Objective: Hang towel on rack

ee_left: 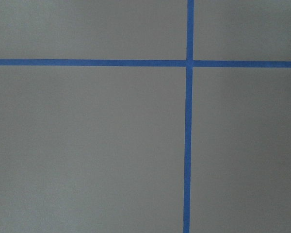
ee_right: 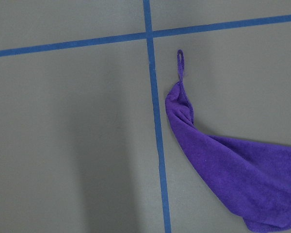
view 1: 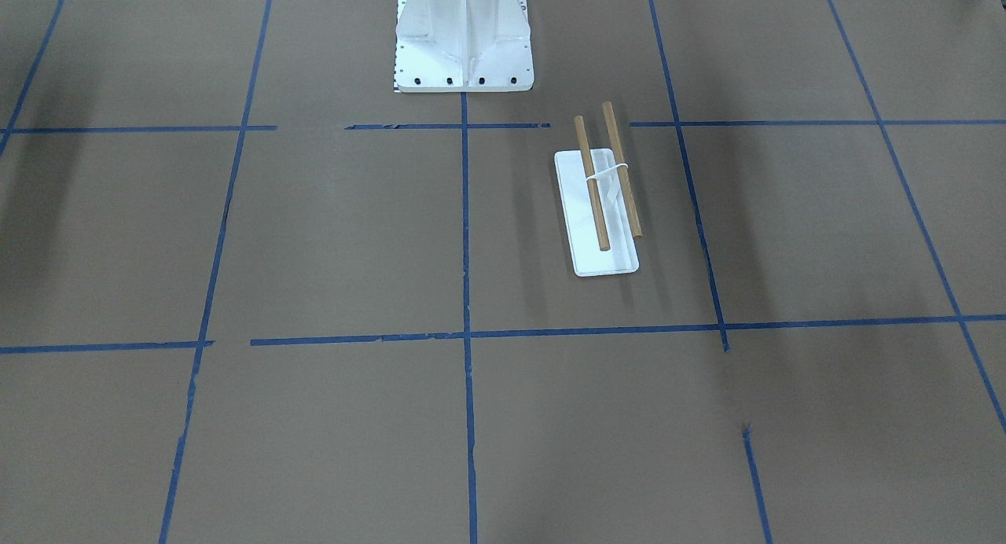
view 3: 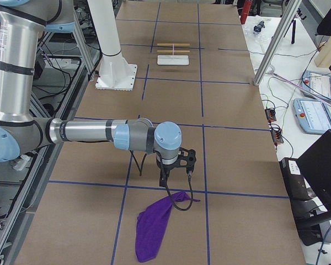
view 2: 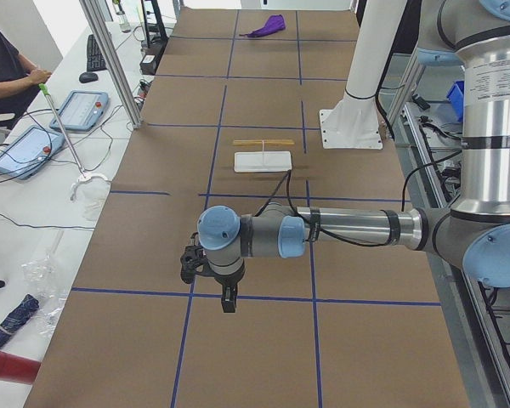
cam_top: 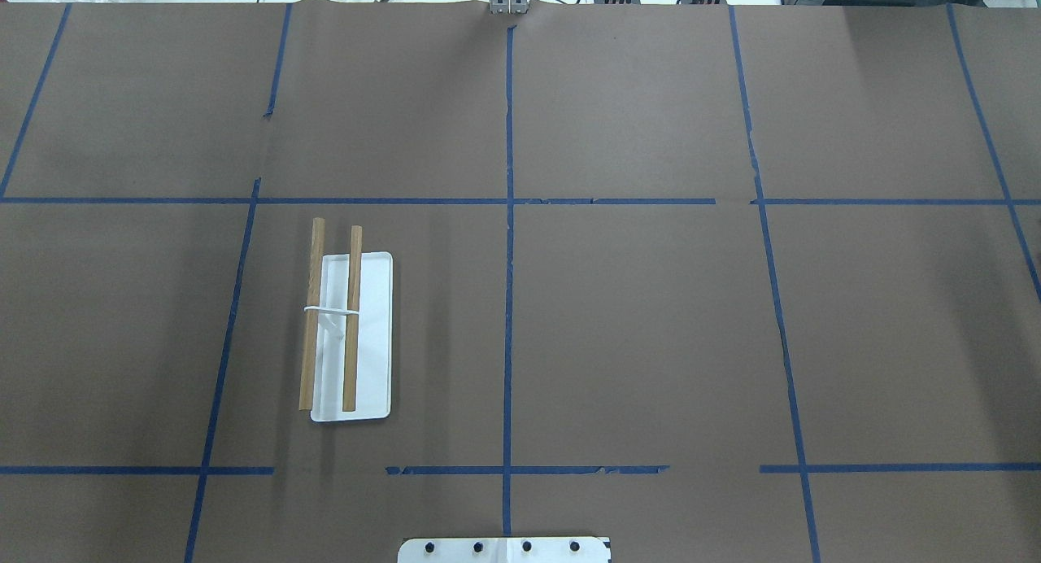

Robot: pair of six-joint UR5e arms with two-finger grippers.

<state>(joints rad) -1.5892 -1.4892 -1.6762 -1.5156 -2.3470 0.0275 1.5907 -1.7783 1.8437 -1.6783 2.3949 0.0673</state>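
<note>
left gripper [view 2: 227,297], dark and two-fingered, hangs fingers-down over the brown paper-covered table [view 2: 263,357] at the robot's left end. it shows only in the side view, so i cannot tell whether its jaws are wide or closed. its wrist camera sees only paper and a crossing of blue tape lines [ee_left: 189,63].

further along stands the small rack [cam_top: 370,335], a flat white rectangular base under two parallel tan wooden dowels joined by a white crosspiece. nothing is draped on either dowel. the big white bolted metal pedestal [view 1: 464,33] is near it at mid-table.

at the robot's right end the right gripper [view 3: 175,172] hovers above the table near the narrow end of the soft, deep purple cloth towel [view 3: 154,226]. here too the side view does not let me tell how its jaws stand. the towel lies crumpled on the paper, well apart from the rack. its thin hanging loop [ee_right: 179,57] rests on the table just beside a tape line, with nothing touching it.

by my reading no step is done yet. the towel has to be gripped, lifted, carried the length of the table and laid over a dowel.
</note>
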